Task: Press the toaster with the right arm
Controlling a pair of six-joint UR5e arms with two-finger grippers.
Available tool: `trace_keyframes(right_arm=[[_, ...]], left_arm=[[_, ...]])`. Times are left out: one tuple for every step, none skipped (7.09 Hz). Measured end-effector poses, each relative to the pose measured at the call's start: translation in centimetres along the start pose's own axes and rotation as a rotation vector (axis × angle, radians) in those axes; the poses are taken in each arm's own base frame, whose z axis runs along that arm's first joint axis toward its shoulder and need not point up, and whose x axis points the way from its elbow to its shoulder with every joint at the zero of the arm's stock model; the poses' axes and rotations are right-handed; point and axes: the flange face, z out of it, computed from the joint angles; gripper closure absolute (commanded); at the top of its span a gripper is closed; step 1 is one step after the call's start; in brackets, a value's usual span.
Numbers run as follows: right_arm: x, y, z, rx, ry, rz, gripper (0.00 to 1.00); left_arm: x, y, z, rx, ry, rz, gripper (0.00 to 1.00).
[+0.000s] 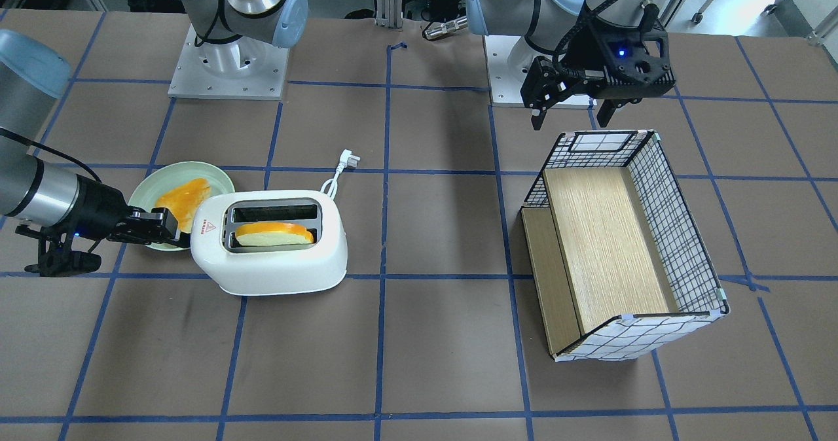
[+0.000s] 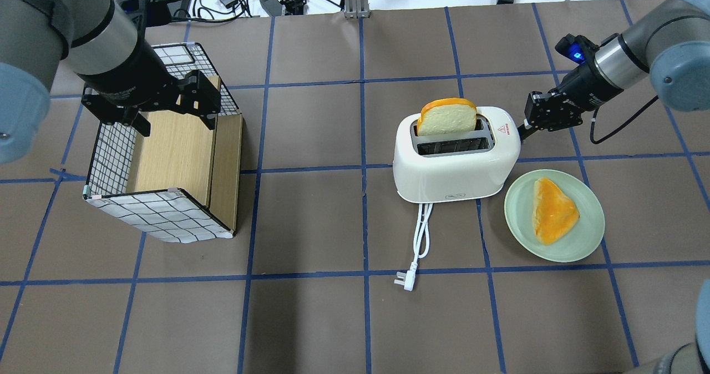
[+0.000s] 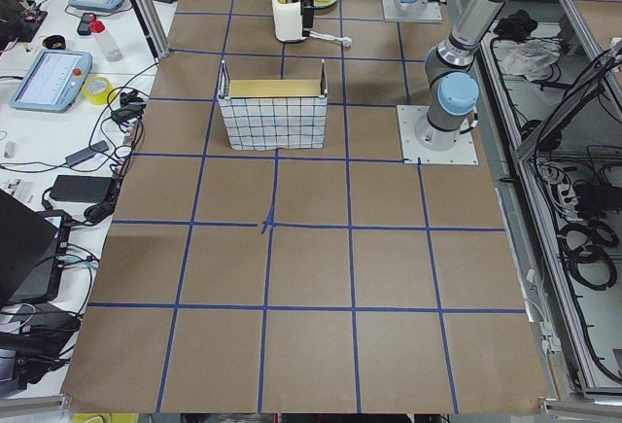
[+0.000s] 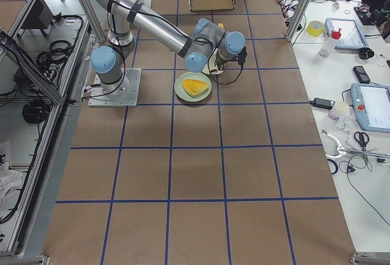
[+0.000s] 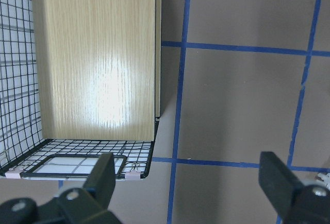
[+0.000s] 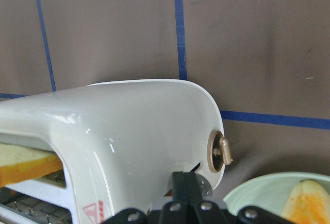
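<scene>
The right arm's black two-finger claw (image 6: pixel 186 183) is seen at the bottom middle of the right wrist view. Its fingers are pressed together with nothing held between them. Its tip is laid against the end of the white rounded plastic two-slot toaster (image 6: pixel 129 131), just by a dark slit in that end. Whether the press lever is under the tip cannot be told, since that spot is hidden by the claw. A small round knob with a brass-coloured peg (image 6: pixel 220 151) is seen just right of the tip. In the overhead view the toaster is found right of the middle, standing flat on the brown paper-covered table with blue tape lines (image 2: pixel 310 318). Its shell is smooth, shiny and hard, so it is judged to be light and slippery, and it could be slid or tipped by a sideways shove. It is best pushed only at the lever, straight down. A slice of bread with an orange edge (image 2: pixel 446 117) is stuck up from the far slot. A pale green round plate (image 2: pixel 593 218) with another orange slice (image 2: pixel 554 213) is set just beside the toaster, toward the lower right. The white cord and plug (image 2: pixel 420 235) are laid out below it. At the upper left, the left arm's black claw (image 2: pixel 175 120) is seen wide apart over a wire basket with checked cloth and wooden boards (image 2: pixel 161 218).
</scene>
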Motion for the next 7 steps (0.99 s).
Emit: trace_keyframes(right_arm=[[0.2, -0.2, 0.2, 0.000, 0.000, -0.002, 1.00], [0.4, -0.3, 0.4, -0.001, 0.000, -0.003, 1.00], [0.6, -0.4, 0.8, -0.003, -0.001, -0.006, 1.00], [0.9, -0.5, 1.2, -0.002, 0.000, -0.008, 1.00], [1.1, -0.4, 1.7, 0.001, 0.002, -0.011, 1.00], [1.3, -0.3, 2.1, 0.004, 0.004, -0.012, 1.00], [1.3, -0.2, 2.2, 0.006, 0.005, -0.011, 1.00]], left_arm=[[0.0, 0.0, 0.0, 0.000, 0.000, 0.000, 0.00], [0.0, 0.0, 0.0, 0.000, 0.000, 0.000, 0.00], [0.0, 0.0, 0.0, 0.000, -0.001, 0.000, 0.00], [0.0, 0.0, 0.0, 0.000, -0.001, 0.000, 0.00], [0.0, 0.0, 0.0, 0.000, -0.001, 0.000, 0.00], [0.0, 0.0, 0.0, 0.000, -0.001, 0.000, 0.00], [0.0, 0.0, 0.0, 0.000, 0.000, 0.000, 0.00]])
